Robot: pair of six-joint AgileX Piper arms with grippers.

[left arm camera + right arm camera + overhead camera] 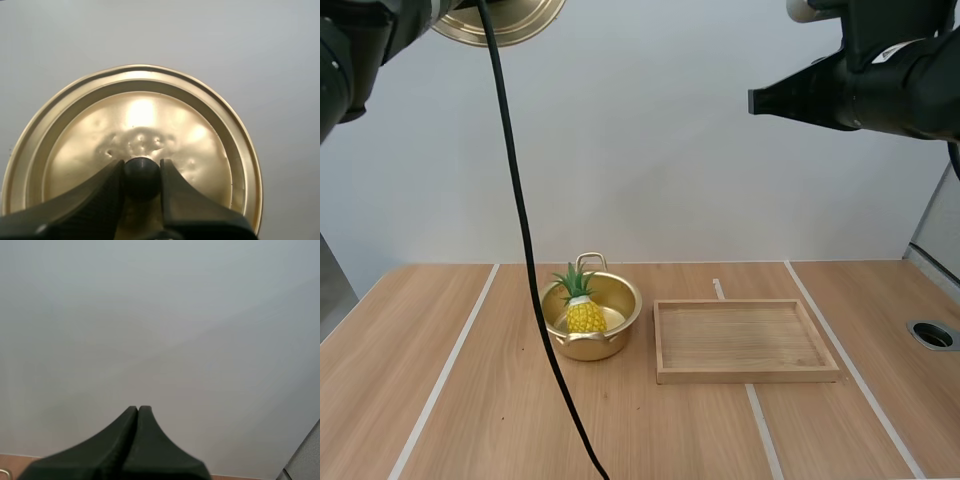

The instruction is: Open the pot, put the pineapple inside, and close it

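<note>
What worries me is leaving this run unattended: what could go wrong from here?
1. The left claw pinches the lid only by its small black knob, high above the table. The lid could slip or tilt on the way down.
2. The leaves of the pineapple seem to rise above the rim of the pot, so the lid may not seat flat.

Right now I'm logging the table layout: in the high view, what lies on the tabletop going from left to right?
pot → tray → round hole near the table's right edge.
</note>
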